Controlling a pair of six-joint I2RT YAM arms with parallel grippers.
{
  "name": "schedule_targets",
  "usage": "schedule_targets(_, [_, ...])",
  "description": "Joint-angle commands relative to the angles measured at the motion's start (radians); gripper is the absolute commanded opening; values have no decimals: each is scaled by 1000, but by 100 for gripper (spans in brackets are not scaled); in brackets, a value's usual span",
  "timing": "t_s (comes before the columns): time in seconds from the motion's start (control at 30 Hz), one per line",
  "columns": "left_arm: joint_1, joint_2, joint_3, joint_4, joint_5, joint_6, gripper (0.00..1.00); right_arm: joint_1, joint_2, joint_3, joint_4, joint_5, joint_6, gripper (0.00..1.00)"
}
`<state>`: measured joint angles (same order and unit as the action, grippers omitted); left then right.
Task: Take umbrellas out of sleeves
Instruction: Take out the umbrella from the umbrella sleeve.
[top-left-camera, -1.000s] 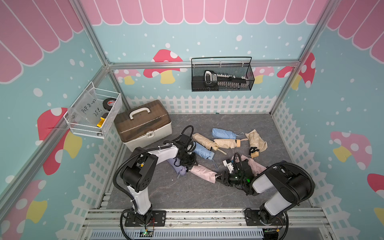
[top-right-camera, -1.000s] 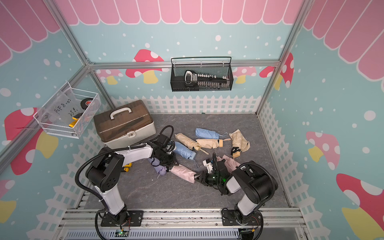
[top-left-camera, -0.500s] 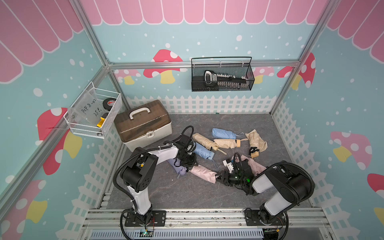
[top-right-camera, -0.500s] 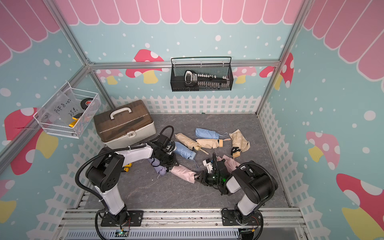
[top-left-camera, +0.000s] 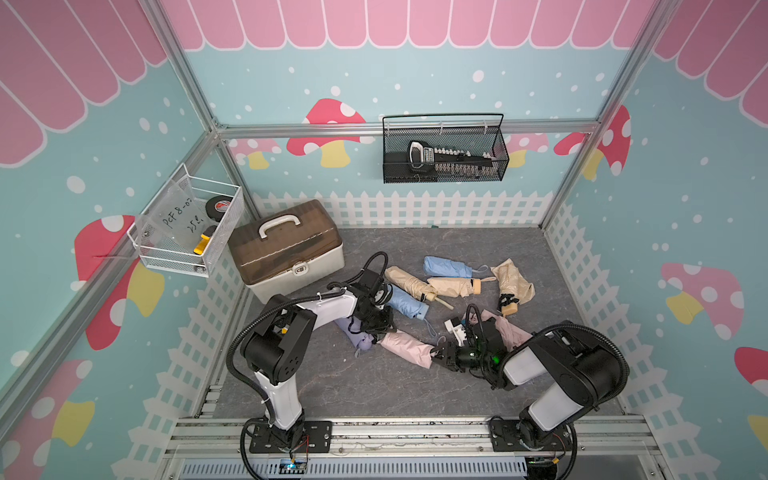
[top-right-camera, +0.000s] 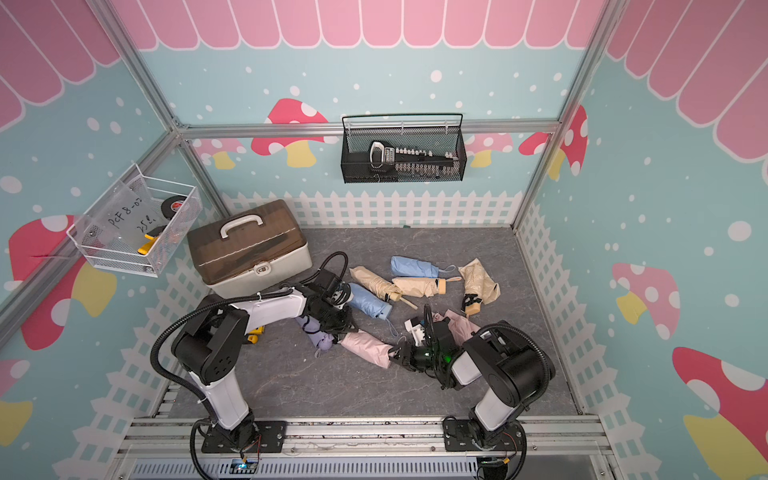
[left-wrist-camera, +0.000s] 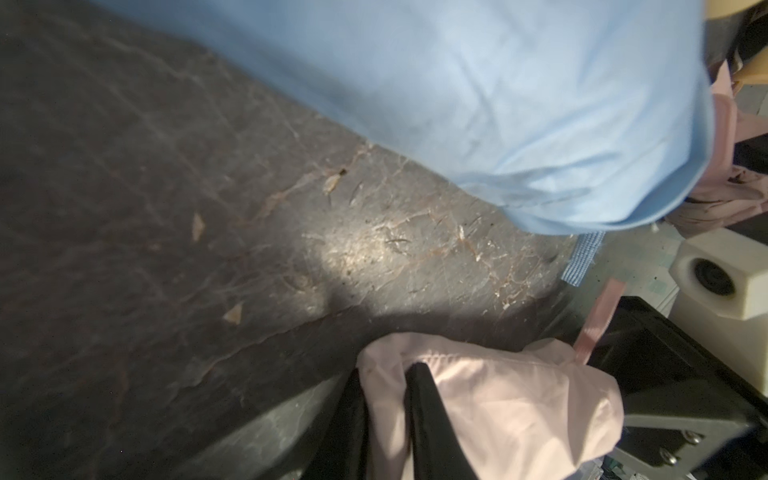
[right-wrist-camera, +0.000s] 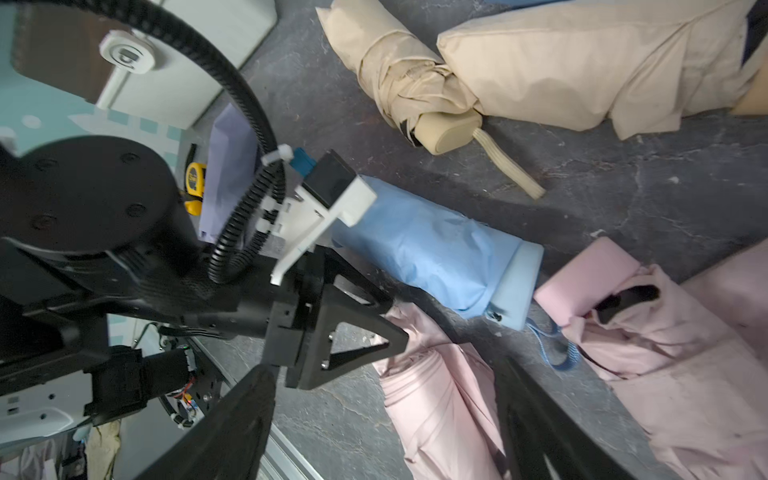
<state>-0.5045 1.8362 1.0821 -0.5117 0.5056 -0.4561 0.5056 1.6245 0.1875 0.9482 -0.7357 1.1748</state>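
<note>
A: The pink sleeve (top-left-camera: 405, 350) lies on the tabletop (top-left-camera: 353, 388), near the middle, long axis running far-left to near-right.

B: Your left tool (left-wrist-camera: 384, 374) pinches its far-left tip, and your right tool (right-wrist-camera: 382, 365) stands spread astride the near-right end. I'd pull apart along that line.

Floor (top-left-camera: 353, 386) open front and back; umbrellas (top-left-camera: 453, 286) clutter middle; toolbox (top-left-camera: 286, 249) blocks rear-left corner.

Top pair looks down; 2 close wrist views share blue umbrella (left-wrist-camera: 498, 104) (right-wrist-camera: 428, 249).
</note>
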Motion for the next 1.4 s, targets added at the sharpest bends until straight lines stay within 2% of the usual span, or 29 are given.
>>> schedule_targets(0.0, [-39, 29, -37, -51, 39, 27, 17, 11, 0, 35, -18, 22, -31, 41])
schedule_targets(0.1, [-46, 34, -34, -43, 43, 18, 17, 11, 16, 35, -21, 20, -37, 41])
schedule_targets(0.23, [-54, 43, -34, -24, 50, 2, 18, 9, 20, 35, -4, 14, -29, 24])
schedule_targets(0.33, [-44, 26, -43, -10, 42, -11, 28, -2, -14, 16, -20, 12, -25, 22])
schedule_targets(0.4, [-28, 4, -49, -5, 44, -20, 40, -16, -48, 10, -63, 5, -38, 21])
schedule_targets(0.47, [-8, -19, -59, 4, 57, -27, 51, -33, -91, 17, -129, -14, -64, 20])
schedule_targets(0.53, [14, -43, -67, 6, 83, -29, 55, -53, -148, 34, -245, -31, -117, 20])
schedule_targets(0.7, [36, -59, -90, 42, 180, -21, 58, -77, -262, 155, -620, -60, -318, 19])
schedule_targets(0.8, [29, -45, -102, 75, 228, -19, 59, -85, -257, 178, -694, -89, -359, 19])
schedule_targets(0.97, [32, -59, -172, 141, 240, -42, 59, -99, -232, 202, -760, -93, -404, 19])
schedule_targets(1.1, [42, -52, -207, 218, 276, -88, 53, -105, -218, 212, -778, -85, -412, 19])
schedule_targets(1.37, [50, -23, -203, 201, 294, -87, 7, -114, -199, 228, -801, -55, -420, 19])
